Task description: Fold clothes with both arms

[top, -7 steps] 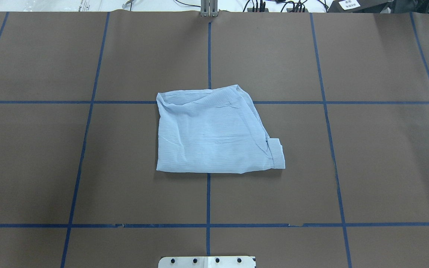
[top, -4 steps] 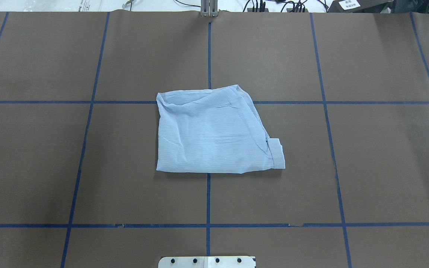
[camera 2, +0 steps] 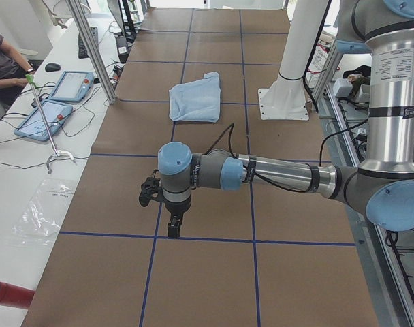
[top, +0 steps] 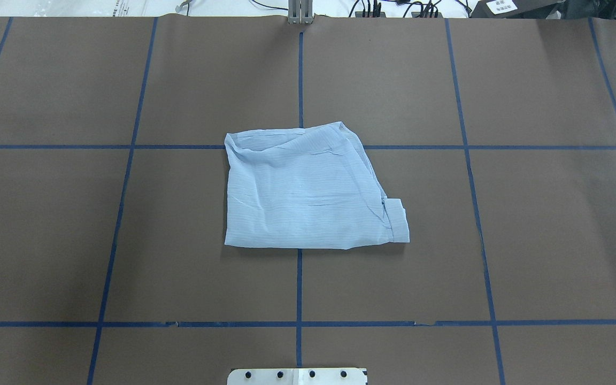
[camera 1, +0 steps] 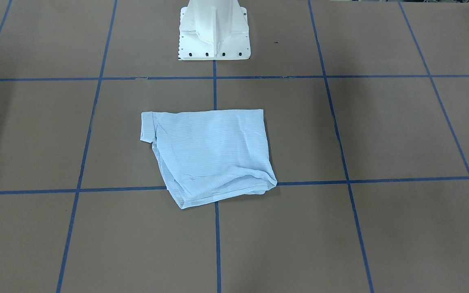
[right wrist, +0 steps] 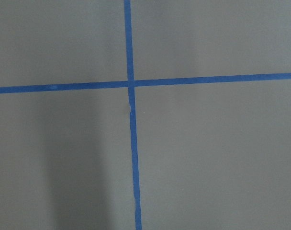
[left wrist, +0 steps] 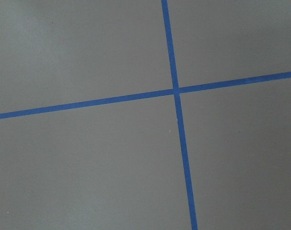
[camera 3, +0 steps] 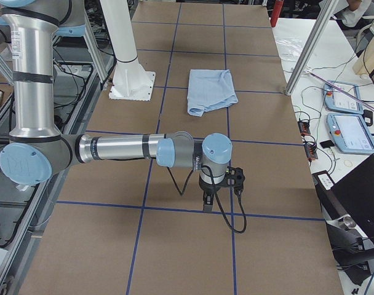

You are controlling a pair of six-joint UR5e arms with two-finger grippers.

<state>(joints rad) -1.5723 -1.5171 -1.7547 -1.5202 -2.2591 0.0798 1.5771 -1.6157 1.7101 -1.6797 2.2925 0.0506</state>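
The shirt (top: 308,187) lies folded into a rough, compact rectangle at the middle of the counter (top: 554,240). It covers a crossing of the blue tape lines (top: 463,147), and a cuff (top: 398,219) pokes out at its near right corner. Over the last second nothing has changed: its outline and creases are the same in each overhead picture. Nothing touches it and both arms are parked away, so the folding looks finished, or at least paused, though the far edge is rumpled.

The overhead and front views show the shirt and the white base (camera 1: 214,36) but no arm at all. Only the side views show the arms. The left gripper (camera 2: 174,228) and the right gripper (camera 3: 206,201) each point down over bare counter, well apart from the shirt, toward opposite ends. From those views one cannot tell whether either gripper is wide or narrow, but neither has cloth in it. The wrist cameras see only tape crossings, with no fingers or fabric.
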